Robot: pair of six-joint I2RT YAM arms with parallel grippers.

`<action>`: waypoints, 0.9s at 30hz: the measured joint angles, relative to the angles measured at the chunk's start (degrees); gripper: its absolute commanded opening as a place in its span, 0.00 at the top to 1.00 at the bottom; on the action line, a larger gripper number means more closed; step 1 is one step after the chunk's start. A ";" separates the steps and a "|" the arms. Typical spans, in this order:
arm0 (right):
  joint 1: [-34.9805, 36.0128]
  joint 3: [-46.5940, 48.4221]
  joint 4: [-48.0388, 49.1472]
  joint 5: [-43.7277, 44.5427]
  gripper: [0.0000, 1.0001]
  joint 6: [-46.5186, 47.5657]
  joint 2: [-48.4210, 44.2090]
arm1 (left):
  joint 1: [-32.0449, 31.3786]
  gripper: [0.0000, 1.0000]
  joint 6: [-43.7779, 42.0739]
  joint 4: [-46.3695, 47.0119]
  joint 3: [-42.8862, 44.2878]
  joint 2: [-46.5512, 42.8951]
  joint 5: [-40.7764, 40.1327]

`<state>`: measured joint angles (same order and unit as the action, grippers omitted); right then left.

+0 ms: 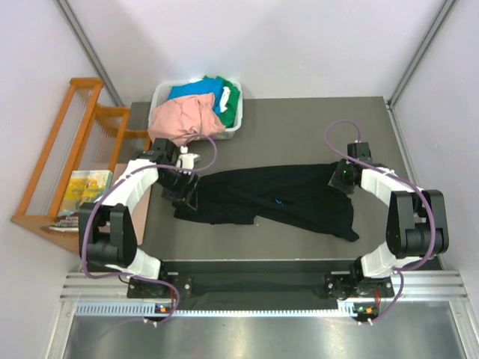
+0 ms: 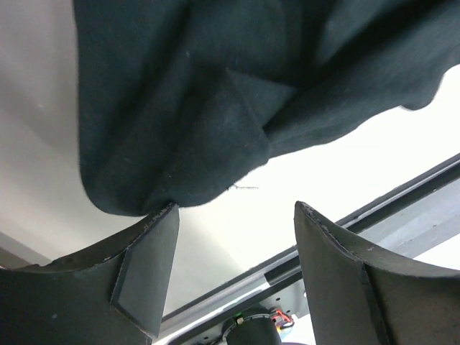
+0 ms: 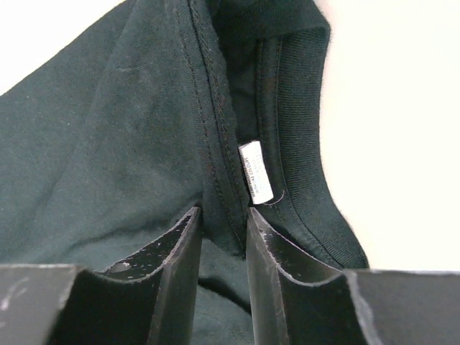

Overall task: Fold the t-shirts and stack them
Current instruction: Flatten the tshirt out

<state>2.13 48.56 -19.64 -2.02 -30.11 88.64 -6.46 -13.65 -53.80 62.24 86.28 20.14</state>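
- Dark grey table (image 1: 299,120) between pale walls, from the overhead camera. A large, soft black t-shirt (image 1: 277,196) lies rumpled and stretched across the middle, between my two arms. At the far-left corner a white plastic bin (image 1: 238,123) holds a salmon-pink shirt (image 1: 179,118), a blue shirt (image 1: 193,91) and a green shirt (image 1: 232,97). A wooden rack (image 1: 67,142) stands off the left edge.
- Same view: my left gripper (image 1: 183,191) sits at the shirt's left end, and my right gripper (image 1: 340,176) at its right end.
- Left wrist camera: the fingers (image 2: 154,244) stand wide apart with nothing between them. A rounded fold of black cloth hangs just past them and brushes one fingertip.
- Right wrist camera: the fingers (image 3: 180,244) stand close together with the shoulder seam running down between them. They are still closing on the cloth, just beside the ribbed collar (image 3: 287,144) and a small white label (image 3: 255,172).
- I judge the step to be spreading this shirt flat before folding. To do it well, I would get a firm hold on both ends first. Then I would draw both ends apart evenly and low, so the cloth flattens without sliding.
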 measured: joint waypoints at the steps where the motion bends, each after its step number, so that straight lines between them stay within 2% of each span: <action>1: 0.00 0.00 0.07 -0.09 0.72 0.00 0.00 | 0.00 0.35 0.00 0.07 -0.61 0.09 -0.22; 3: 0.00 0.00 0.20 -0.26 0.77 0.02 0.00 | 0.00 0.47 -0.02 0.20 -1.25 0.57 -0.57; 4: 0.00 0.00 0.28 -0.37 0.79 0.00 0.00 | 0.00 0.61 -0.04 0.24 -1.31 1.14 -0.66; 7: 0.00 0.00 0.35 -0.68 0.89 0.00 0.00 | 0.00 0.79 -0.09 1.01 -1.20 3.45 -0.79; 8: 0.00 0.00 0.35 -0.70 0.92 0.07 0.00 | 0.00 0.96 -0.02 1.22 -1.11 4.20 -0.87; 9: 0.02 0.00 0.35 -0.74 0.96 0.00 0.00 | 0.00 1.00 0.09 1.38 -0.92 4.96 -0.96; 11: 0.02 0.00 0.35 -0.79 1.00 0.00 -0.04 | 0.00 1.00 0.15 1.60 -0.02 6.25 -1.14; 18: 0.02 0.00 0.13 -0.79 1.00 -0.02 -0.85 | 0.00 1.00 0.24 1.95 4.81 7.87 -1.90; 27: 0.37 6.23 -3.93 1.29 1.00 -0.04 -5.38 | 2.62 1.00 0.15 -1.09 17.40 6.43 -3.37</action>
<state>2.50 54.78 -23.57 -0.73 -30.15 83.26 -3.84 -13.50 -54.89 79.64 92.71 16.78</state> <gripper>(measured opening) 0.021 0.011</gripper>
